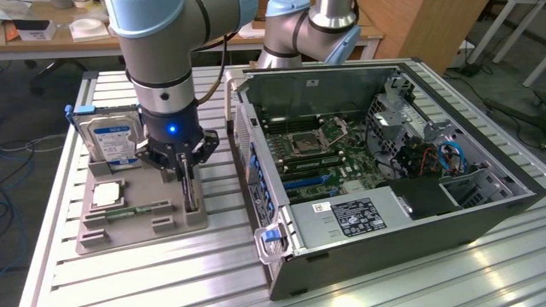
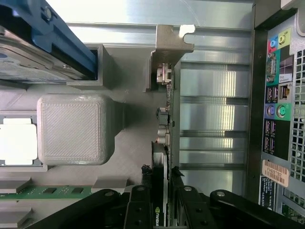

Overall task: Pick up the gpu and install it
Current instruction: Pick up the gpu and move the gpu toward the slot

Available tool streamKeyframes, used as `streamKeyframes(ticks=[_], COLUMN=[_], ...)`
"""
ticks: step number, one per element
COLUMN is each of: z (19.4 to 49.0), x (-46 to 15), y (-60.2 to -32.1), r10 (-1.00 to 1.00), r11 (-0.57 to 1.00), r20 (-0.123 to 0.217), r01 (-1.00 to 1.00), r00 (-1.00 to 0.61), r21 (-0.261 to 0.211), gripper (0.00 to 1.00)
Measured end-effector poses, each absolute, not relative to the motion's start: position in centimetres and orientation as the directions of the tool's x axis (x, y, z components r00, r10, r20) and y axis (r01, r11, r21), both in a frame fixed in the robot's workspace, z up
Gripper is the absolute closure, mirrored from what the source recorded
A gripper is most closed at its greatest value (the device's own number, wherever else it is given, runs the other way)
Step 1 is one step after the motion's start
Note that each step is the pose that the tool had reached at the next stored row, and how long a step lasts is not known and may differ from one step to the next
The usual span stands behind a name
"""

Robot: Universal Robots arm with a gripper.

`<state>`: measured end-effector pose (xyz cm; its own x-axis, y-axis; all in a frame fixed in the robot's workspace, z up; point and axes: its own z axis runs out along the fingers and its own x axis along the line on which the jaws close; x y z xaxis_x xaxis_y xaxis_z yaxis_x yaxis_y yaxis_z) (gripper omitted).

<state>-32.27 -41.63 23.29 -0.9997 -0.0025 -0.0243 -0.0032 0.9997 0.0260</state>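
The pick-up step is in hand: the gripper (image 2: 162, 200) reaches straight down into a grey holder tray (image 1: 128, 230) on the exterior view's left, its black fingers (image 2: 143, 195) pressed against both faces of the gpu (image 2: 165, 109). The card stands on edge in its slot, just beside the upright hard drive (image 1: 107, 141) and apart from the open computer case (image 1: 384, 224) on the exterior view's right. Freeing it likely calls for a firm grip and a straight upward lift, so the card does not bind in the slot.
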Motion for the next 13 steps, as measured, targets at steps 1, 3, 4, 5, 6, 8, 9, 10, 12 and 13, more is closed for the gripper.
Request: streamKeyframes(ticks=[1,3,4,5,6,8,9,10,12,13], z=[23.29,23.29,23.29,23.29,23.29,23.29,23.29,23.31,23.54,23.76], x=[-32.27,-32.27,-32.27,-32.28,-32.27,-32.27,-32.27,-32.28,-32.28,-32.28], y=[-41.63,-41.63,-41.64,-41.63,-41.64,-41.64,-41.63,-41.63,-41.63,-41.63], r10=[-0.003,-0.003,-0.003,-0.002,-0.003,-0.003,-0.003,-0.003,-0.002,-0.002], r11=[1.0,1.0,1.0,1.0,1.0,1.0,1.0,1.0,1.0,1.0], r20=[-0.024,-0.024,-0.024,-0.024,-0.024,-0.024,-0.024,-0.024,-0.024,-0.024], r01=[-0.003,-0.003,-0.003,-0.003,-0.003,-0.003,-0.003,-0.003,-0.003,-0.003], r00=[-1.0,-1.0,-1.0,-1.0,-1.0,-1.0,-1.0,-1.0,-1.0,-1.0], r21=[0.026,0.026,0.026,0.026,0.026,0.026,0.026,0.026,0.028,0.028], gripper=[0.74,0.74,0.74,0.74,0.74,0.74,0.74,0.74,0.74,0.74])
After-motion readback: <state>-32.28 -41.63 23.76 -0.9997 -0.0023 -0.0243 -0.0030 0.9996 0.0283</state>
